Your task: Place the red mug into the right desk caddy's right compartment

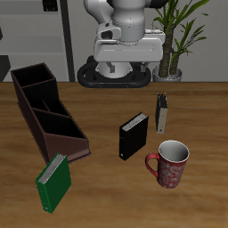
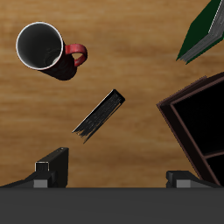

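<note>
The red mug [image 1: 168, 165] stands upright near the table's front edge, handle toward the small black box; it also shows in the wrist view [image 2: 41, 46]. The right desk caddy [image 1: 29, 111], a long dark brown box, lies at the table's far side from the mug; part of it shows in the wrist view [image 2: 179, 118]. Its small right compartment is on the right in the caddy's middle and looks empty. My gripper [image 2: 115, 173] hangs high above the table's middle, open and empty, with both fingers [image 2: 52, 166] spread wide, well away from the mug.
A small black box [image 1: 133, 136] stands between mug and caddy, also in the wrist view [image 2: 98, 115]. A green book [image 1: 53, 183] leans by the caddy's front end. A thin dark upright object [image 1: 161, 112] stands farther back than the mug.
</note>
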